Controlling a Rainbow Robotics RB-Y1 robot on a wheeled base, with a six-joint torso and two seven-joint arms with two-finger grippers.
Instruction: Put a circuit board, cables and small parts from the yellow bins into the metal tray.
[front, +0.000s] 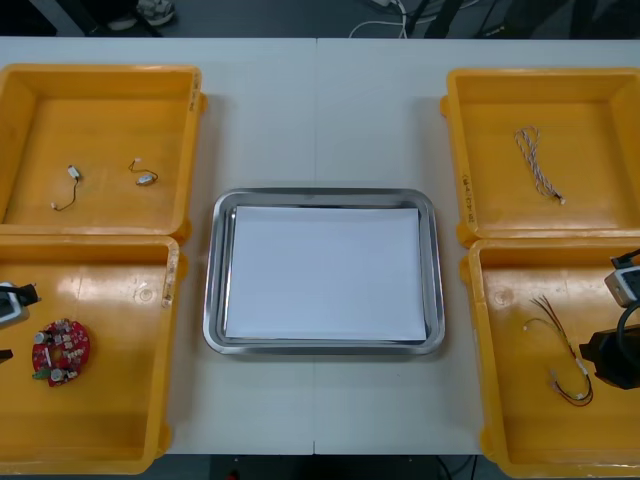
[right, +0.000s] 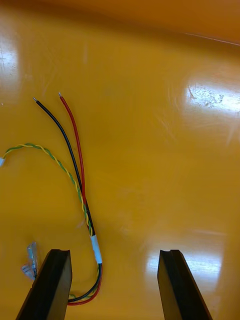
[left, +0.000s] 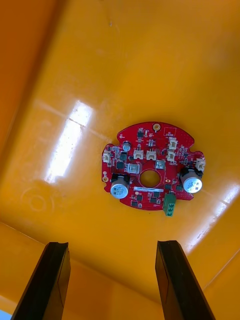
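Note:
A round red circuit board (left: 152, 172) lies flat on the floor of the near left yellow bin (front: 120, 420); it is the same board (front: 60, 352) seen from the front. My left gripper (left: 112, 245) hovers over it, open, the board just beyond its fingertips. In the near right yellow bin (front: 520, 440) lies a red and yellow cable (front: 568, 372). My right gripper (right: 115, 252) is open above this cable (right: 80, 175), whose taped bundle runs between the fingers, close to one finger (right: 52, 280). The metal tray (front: 217, 300), white inside, sits in the middle.
The far right bin (front: 600, 90) holds a twisted blue and white cable (front: 538, 163). The far left bin (front: 100, 85) holds two small metal parts (front: 146, 177) on thin black leads. My left arm (front: 10, 303) and right arm (front: 620, 350) stand at the view's side edges.

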